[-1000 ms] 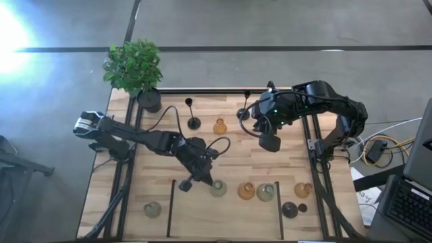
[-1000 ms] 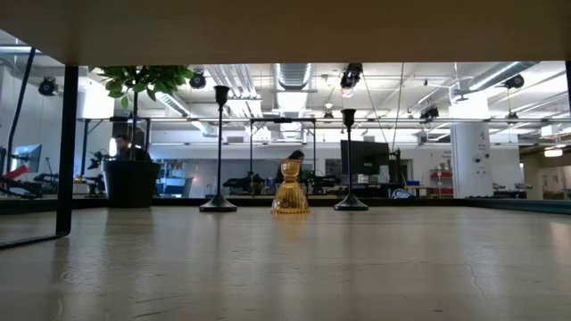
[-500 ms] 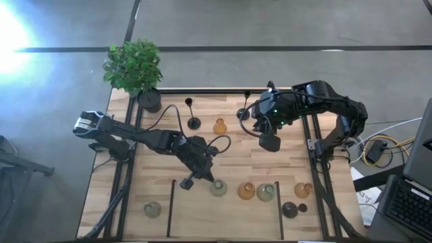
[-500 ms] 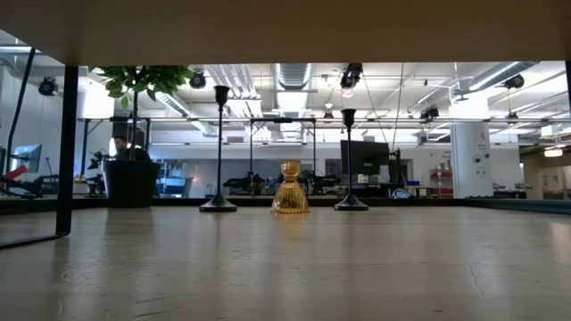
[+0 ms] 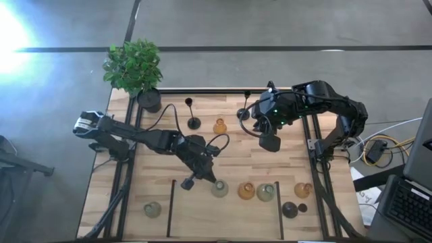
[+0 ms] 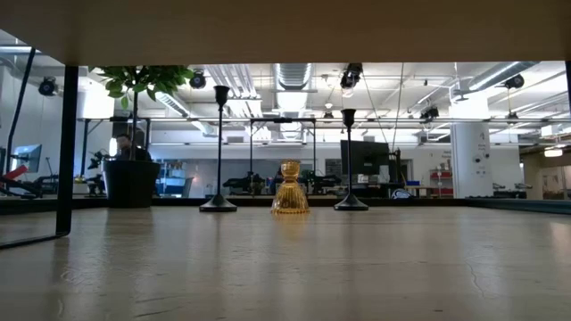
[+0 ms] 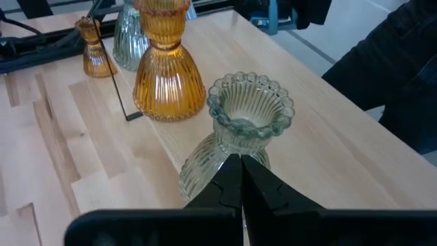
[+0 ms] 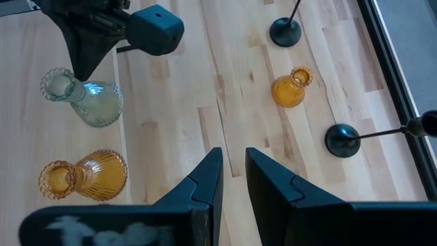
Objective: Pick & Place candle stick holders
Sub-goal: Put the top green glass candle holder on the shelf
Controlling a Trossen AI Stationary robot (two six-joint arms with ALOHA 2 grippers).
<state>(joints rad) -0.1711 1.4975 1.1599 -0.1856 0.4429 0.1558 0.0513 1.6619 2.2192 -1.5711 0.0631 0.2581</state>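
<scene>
My left gripper (image 5: 204, 171) is shut, its tips (image 7: 237, 164) right at the neck of an upright pale greenish glass holder (image 7: 239, 133), which stands in the near row (image 5: 219, 188). Beside it stand an amber holder (image 5: 246, 191), another pale one (image 5: 265, 193), an amber one (image 5: 303, 190) and a dark round one (image 5: 290, 210). One pale holder (image 5: 152, 210) stands near left. Two black thin-stemmed holders (image 5: 194, 123) (image 5: 243, 113) and an amber one (image 5: 220, 126) stand at the far side. My right gripper (image 8: 232, 171) is open and empty above the table's middle. My left gripper's shut fingertips stand slanting down against the far side of the pale holder's neck (image 7: 229, 147). I cannot tell whether they touch it. The holder stands upright on its base on a raised shelf.
A black pot with a leafy plant (image 5: 138, 67) stands at the far left corner. Two thin black frames hold up a raised shelf over the near middle of the table. In the low view the black stems (image 6: 219, 147) (image 6: 350, 156) and the amber holder (image 6: 290, 187) stand far off.
My left gripper has crept a little toward the table's right edge, closer to the pale greenish holder. That holder has shifted slightly right; the others stand as before.
</scene>
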